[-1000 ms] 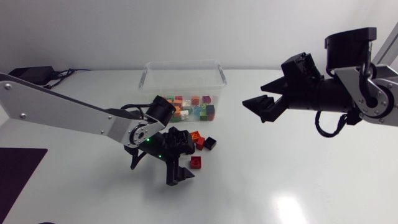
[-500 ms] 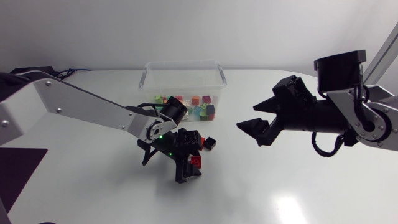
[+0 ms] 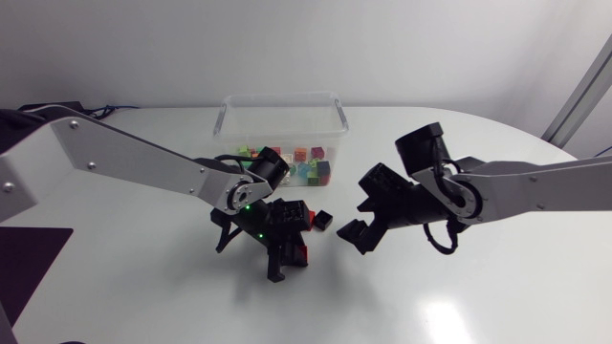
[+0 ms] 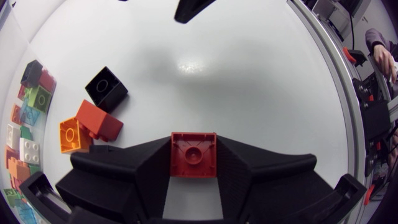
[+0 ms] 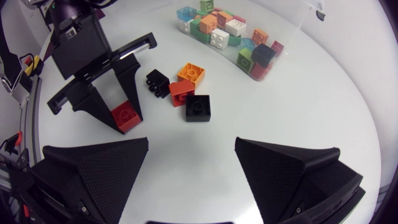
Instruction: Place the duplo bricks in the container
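The left fingers (image 4: pixel 149 168) clamp a red brick (image 4: pixel 193 154) low over the tabletop (image 3: pixel 459 287). The container (image 3: pixel 335 113) stands behind them, beyond the loose bricks. The right fingers (image 5: pixel 99 165) gape empty, facing a black brick (image 5: pixel 198 107).

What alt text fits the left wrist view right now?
The left gripper is shut on a red brick. Ahead on the white table lie a black brick, a red-orange brick and an orange brick, near the container of bricks.
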You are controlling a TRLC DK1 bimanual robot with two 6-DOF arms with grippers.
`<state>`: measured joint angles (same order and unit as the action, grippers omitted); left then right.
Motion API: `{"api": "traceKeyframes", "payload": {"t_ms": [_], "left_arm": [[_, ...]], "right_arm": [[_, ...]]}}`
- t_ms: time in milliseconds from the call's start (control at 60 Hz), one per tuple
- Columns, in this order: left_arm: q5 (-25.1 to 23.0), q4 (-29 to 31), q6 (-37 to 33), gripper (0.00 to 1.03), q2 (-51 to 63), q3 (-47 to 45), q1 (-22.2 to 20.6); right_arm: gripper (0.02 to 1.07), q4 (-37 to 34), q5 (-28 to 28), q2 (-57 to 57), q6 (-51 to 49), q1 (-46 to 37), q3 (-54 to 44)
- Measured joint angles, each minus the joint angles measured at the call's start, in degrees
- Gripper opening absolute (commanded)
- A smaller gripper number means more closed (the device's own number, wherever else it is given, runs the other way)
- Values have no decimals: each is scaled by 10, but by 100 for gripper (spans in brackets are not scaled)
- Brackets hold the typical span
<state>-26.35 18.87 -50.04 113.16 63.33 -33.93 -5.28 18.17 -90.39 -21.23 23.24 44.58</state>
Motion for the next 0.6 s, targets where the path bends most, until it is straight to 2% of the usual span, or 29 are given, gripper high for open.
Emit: {"api": "traceKeyframes", "payload": {"t_ms": [300, 600], "left_arm": [[0, 78, -2, 23, -62, -12, 21], [0, 94, -2, 23, -163, -34, 71]], "right_arm": [[102, 7, 0, -111, -13, 11, 81], [101, 9, -19, -189, -30, 30, 130]]}}
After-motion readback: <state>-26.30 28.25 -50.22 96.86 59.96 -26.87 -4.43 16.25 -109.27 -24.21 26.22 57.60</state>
